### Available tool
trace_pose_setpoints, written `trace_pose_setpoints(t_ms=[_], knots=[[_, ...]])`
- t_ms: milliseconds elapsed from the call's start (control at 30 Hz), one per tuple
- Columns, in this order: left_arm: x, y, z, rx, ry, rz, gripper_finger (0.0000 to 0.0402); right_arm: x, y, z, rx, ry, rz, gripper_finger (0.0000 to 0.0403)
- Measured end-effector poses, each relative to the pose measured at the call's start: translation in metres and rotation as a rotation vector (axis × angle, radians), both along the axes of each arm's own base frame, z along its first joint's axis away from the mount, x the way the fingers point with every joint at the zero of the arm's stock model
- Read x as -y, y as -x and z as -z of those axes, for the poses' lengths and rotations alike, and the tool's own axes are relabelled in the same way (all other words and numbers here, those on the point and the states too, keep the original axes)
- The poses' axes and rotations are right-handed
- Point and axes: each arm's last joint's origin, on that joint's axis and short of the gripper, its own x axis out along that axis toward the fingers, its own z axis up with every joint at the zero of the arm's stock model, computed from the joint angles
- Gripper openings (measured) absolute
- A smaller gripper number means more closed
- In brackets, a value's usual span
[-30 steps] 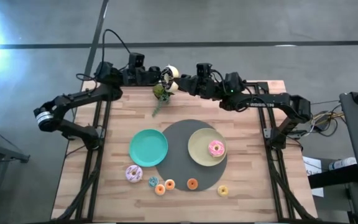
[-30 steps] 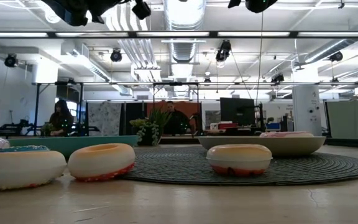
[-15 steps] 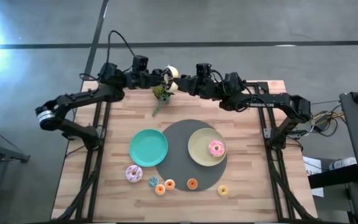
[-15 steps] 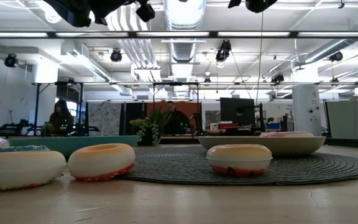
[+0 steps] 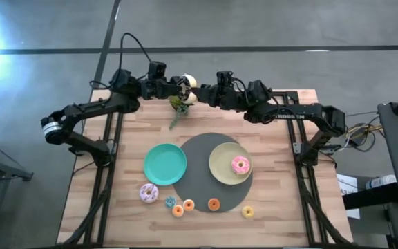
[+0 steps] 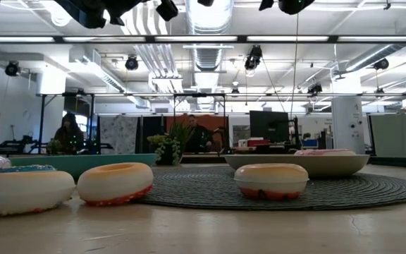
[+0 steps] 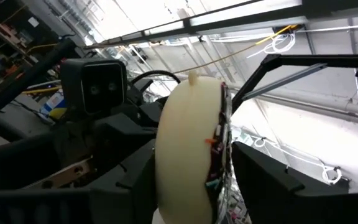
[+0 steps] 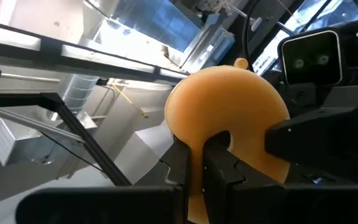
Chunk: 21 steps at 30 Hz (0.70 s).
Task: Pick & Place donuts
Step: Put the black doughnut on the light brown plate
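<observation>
I see a wooden table (image 5: pixel 282 207) carrying a round grey mat (image 5: pixel 197 155), with a teal plate (image 5: pixel 164 164) overlapping the mat's left edge and a pale-yellow plate (image 5: pixel 224 160) lying on its right half. A little green plant (image 5: pixel 177 104) stands near the table's far edge, well apart from the plates. Looking level across the table, I make out the woven mat edge (image 6: pixel 372 192), both plate rims, and a seated person (image 6: pixel 68 132) far off in the room behind, under ceiling lights (image 6: pixel 251 60).
</observation>
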Motion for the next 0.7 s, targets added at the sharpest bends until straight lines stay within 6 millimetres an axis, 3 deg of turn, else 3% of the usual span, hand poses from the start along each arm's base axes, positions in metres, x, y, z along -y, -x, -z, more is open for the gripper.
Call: trace_pose_setpoints(t_ms=[200, 467, 567, 700], knots=[[0.000, 0.000, 0.001, -0.009, 0.006, 0.013, 0.0110, 0.002, -0.003, 0.005, -0.076, -0.035, -0.005, 0.0049], [0.000, -0.002, 0.004, -0.045, 0.004, 0.020, 0.0043, 0.003, 0.004, 0.002, -0.153, -0.033, -0.043, 0.0148], [-0.002, -0.002, 0.005, -0.064, -0.004, 0.012, 0.0038, 0.003, 0.014, 0.000, -0.288, -0.009, 0.011, 0.0181], [-0.009, -0.003, 0.012, -0.120, 0.002, -0.031, 0.0037, 0.002, 0.042, -0.004, -0.521, -0.033, 0.223, 0.0216]])
